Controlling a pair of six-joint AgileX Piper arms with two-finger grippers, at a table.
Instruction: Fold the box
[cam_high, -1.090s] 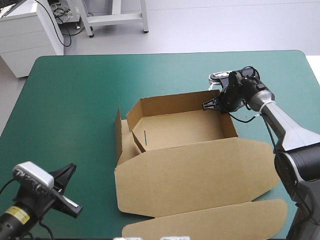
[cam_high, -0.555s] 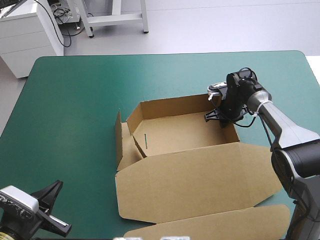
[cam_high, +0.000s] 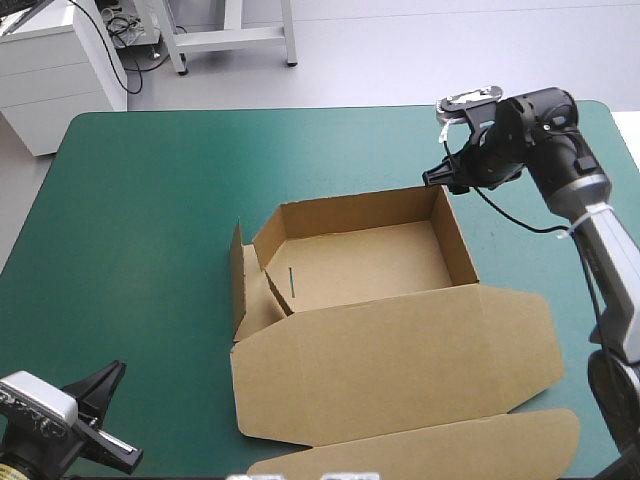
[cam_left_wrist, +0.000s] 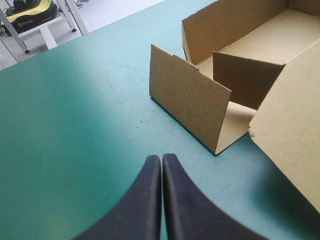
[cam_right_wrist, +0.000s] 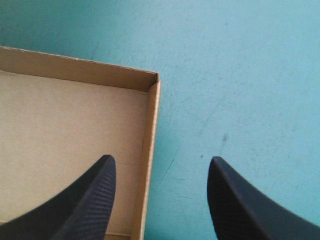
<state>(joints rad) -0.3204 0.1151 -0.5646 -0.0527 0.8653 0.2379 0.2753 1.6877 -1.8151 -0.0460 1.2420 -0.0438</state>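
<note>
- A brown box (cam_high: 360, 260) sits a little right of the middle of a table with a teal-green cover (cam_high: 150, 200). It is an open tray with raised walls. Its lid (cam_high: 400, 360) lies flat, pointing toward the near edge.
- At the tray's left end, an end flap (cam_left_wrist: 187, 97) stands upright but apart from the tray, with a gap behind it. It looks not yet tucked, so that end seems to be the work left to do.
- To do this step well, the flap likely needs a push from its outer face, low down and square on, until it meets the tray's end. The other arm should steady the tray, since light board may slide on the cover. A push high on the flap could bend it rather than swing it.
- The right gripper (cam_high: 440, 178) hovers above the tray's far right corner (cam_right_wrist: 152, 80). Its black fingers are wide apart, one over the tray floor and one over the cover. They grip nothing and touch nothing.
- The left gripper (cam_left_wrist: 161, 159) is near the table's near left corner, well apart from the box and aimed toward the loose flap. Its fingers are pressed together into a single point and hold nothing.
</note>
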